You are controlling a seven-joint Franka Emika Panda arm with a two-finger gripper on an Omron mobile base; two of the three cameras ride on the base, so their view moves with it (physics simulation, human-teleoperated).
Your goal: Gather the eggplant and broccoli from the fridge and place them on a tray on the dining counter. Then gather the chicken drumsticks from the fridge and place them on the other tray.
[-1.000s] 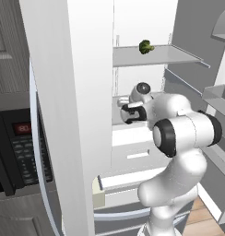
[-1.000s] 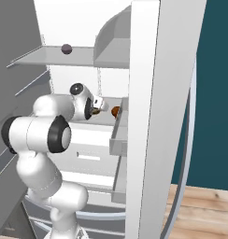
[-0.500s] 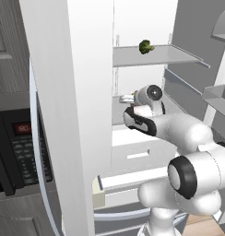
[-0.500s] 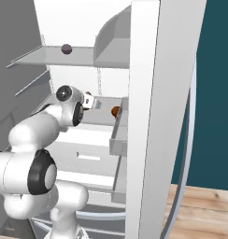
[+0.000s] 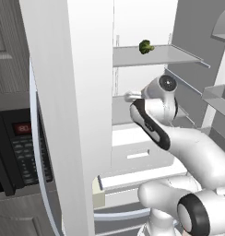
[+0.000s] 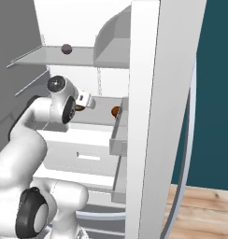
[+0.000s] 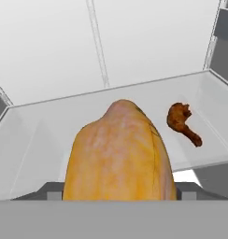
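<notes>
Reaching into the open fridge (image 5: 82,92) at the level of the middle shelf (image 7: 36,130), with the gripper (image 6: 86,101) spread wide and clamped on a plump golden drumstick (image 7: 118,154). Held from both sides, thick end toward the hand camera, narrower end pointing at the white back wall, and bulky enough to cover both fingertips but for grey slivers at either flank. Glimpsed from the right base camera as a brown patch just under the white hand, in front of the arm's dark-ringed wrist joint. Lying farther back and to the right on that same shelf, well apart from the held piece: a second drumstick (image 7: 182,122), darker brown, bone end angled toward the shelf's front right corner; also picked out from the right as a small brown lump (image 6: 115,111) beside the door bin. Perched one shelf higher, toward its back: broccoli (image 5: 145,46), a small green clump nearer the right edge. Sitting on that upper shelf too, seen from the other side: eggplant (image 6: 66,48), a dark purple ball. Below the arm, closed white drawers (image 5: 142,154). Off to the left of the fridge door, a black microwave (image 5: 20,152) with a red display.
</notes>
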